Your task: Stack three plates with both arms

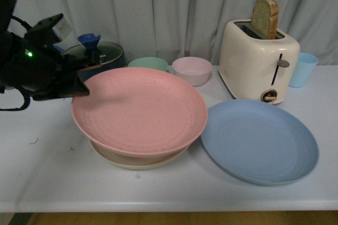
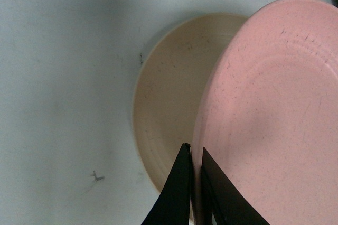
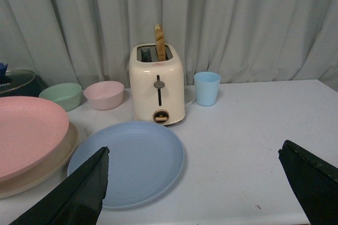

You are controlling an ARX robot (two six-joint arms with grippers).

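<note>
My left gripper [image 1: 80, 88] is shut on the left rim of the pink plate [image 1: 140, 109]. The plate hangs slightly tilted just above the beige plate [image 1: 137, 160], covering most of it. In the left wrist view the black fingers [image 2: 182, 183] pinch the pink plate's [image 2: 269, 103] edge, with the beige plate [image 2: 174, 87] below on the table. The blue plate [image 1: 259, 140] lies flat on the table to the right. My right gripper [image 3: 194, 153] stands open and empty, high over the table beside the blue plate [image 3: 127, 161]. The right arm does not show in the front view.
Behind the plates stand a cream toaster [image 1: 259, 66] holding a slice of bread, a light blue cup [image 1: 303, 69], a green bowl [image 1: 148, 64], a small pink bowl [image 1: 191, 70] and a dark lidded pot [image 1: 103, 53]. The table's front edge [image 1: 169, 206] runs close to the plates.
</note>
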